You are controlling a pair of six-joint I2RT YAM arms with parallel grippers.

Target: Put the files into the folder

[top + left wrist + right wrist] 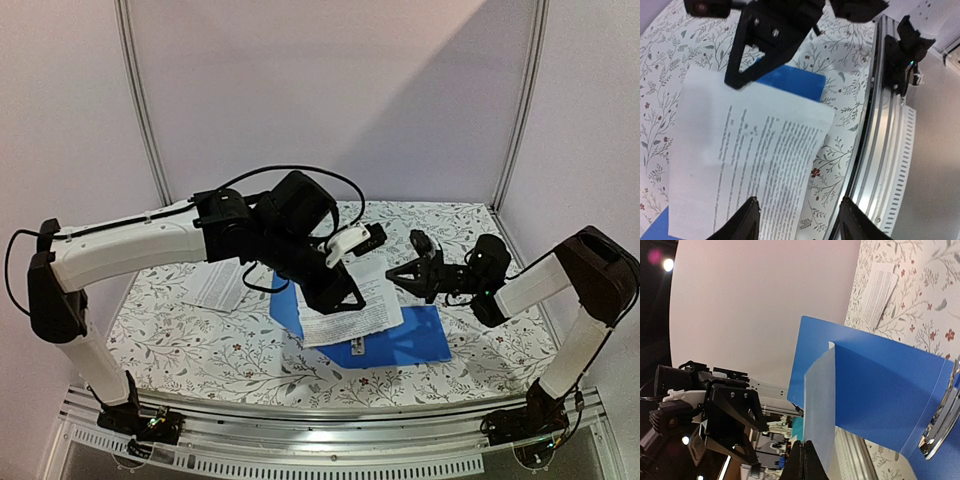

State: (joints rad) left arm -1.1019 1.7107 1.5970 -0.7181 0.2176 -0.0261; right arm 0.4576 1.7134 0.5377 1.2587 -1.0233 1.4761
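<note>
This is looking like a robot lab's test booth rather than a home or an office. Plain pale walls [330, 90] on metal poles [140, 100] are closing in a single table [200, 340] with a flowered top. A left arm [130, 250] and a right arm [530, 283] are standing bolted to a metal rail [330, 440] along its near edge, with a bare cable [290, 170] looping loose. A folder [420, 340] and files [360, 305] are lying on the table. Past the wall's edge, lamps [668, 264] are shining in a dark space.
</note>
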